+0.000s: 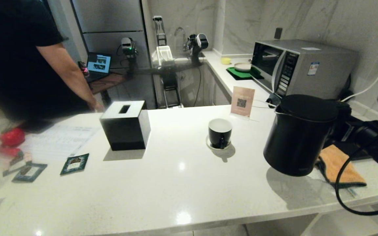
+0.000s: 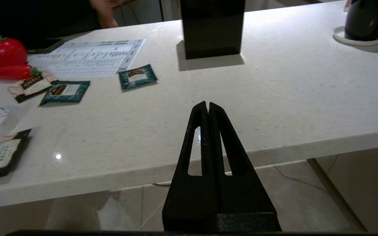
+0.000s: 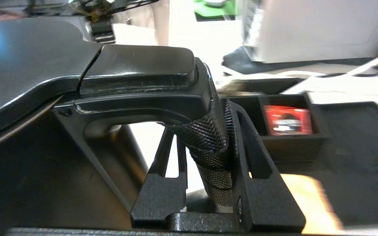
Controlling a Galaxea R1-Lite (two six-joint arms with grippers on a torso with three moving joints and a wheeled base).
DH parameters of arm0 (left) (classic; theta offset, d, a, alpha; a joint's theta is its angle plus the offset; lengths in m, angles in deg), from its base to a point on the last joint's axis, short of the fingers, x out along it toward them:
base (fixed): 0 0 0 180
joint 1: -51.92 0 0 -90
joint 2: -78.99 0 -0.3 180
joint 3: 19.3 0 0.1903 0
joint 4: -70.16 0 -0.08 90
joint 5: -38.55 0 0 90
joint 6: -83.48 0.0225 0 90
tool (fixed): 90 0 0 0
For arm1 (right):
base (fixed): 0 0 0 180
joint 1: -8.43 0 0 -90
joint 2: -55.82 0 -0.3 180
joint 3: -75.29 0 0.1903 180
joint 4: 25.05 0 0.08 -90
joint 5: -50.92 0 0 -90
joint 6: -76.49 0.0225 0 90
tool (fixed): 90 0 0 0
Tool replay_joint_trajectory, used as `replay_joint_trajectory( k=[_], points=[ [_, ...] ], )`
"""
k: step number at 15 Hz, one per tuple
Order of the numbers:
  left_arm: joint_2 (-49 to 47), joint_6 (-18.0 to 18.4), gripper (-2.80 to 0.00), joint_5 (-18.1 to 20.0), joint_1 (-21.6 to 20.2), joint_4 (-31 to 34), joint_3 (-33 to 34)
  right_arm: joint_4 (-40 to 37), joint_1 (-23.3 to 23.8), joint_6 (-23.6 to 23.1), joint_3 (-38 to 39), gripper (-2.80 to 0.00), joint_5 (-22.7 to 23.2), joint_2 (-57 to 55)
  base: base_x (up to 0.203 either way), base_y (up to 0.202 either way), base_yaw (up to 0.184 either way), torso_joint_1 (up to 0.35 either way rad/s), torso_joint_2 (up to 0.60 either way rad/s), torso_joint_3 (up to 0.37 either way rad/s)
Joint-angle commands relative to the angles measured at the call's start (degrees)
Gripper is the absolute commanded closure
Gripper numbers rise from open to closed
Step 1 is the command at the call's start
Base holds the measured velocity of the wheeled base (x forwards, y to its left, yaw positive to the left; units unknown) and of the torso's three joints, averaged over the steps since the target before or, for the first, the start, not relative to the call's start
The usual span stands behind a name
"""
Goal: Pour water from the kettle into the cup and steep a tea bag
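Kettle (image 1: pixel 299 136): tall matte black body, flat black lid, small spout toward the cup; lifted clear of the worktop and tilted, its shadow cast on the surface below, at the right side. Loop handle wrapped in a knurled mesh-textured sleeve (image 3: pixel 208 141).

Right claw (image 3: pixel 208 183): black angular fingers pinching the kettle's handle from both sides.

Cup (image 1: pixel 220 132): small mug, glossy black outside, white inside, little handle; upright on a small white round saucer (image 1: pixel 208 144), mid-worktop, left of the kettle and apart from it.

Worktop (image 1: pixel 182 183): pale speckled stone, polished, with light glints.

Left claw (image 2: pixel 207 108): two tapered black fingers pressed together, holding nothing, hovering at the near worktop edge.

Black box (image 1: pixel 125 126): cubic, slot in its top, left of the cup.

Sachets (image 2: pixel 137 76): flat dark green squares with pale labels, lying near a printed paper sheet (image 2: pixel 90 59).

Orange cloth (image 1: pixel 338 165): soft, folded, just beside the kettle's base.

Microwave (image 1: pixel 300 67): grey metal box, far right.

Card sign (image 1: pixel 242 101): upright, pinkish, behind the cup.

Person (image 1: pixel 15 55): black sleeve, far left, hand at the worktop.
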Motion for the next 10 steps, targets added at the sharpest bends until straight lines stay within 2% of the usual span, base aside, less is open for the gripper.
replay_joint_trajectory(
  k=[1,10],
  points=[
    [-0.09,0.12,0.0,0.02,-0.01,-0.05,0.0,0.3,-0.02,0.04,-0.09,0.0,0.13,-0.16,0.0,0.118,-0.002,0.006,0.0,0.003],
    [-0.09,0.04,0.0,0.02,-0.01,-0.05,0.0,-0.32,-0.02,0.04,-0.18,0.0,0.05,-0.07,0.0,0.007,0.0,0.0,0.0,0.0]
  ],
)
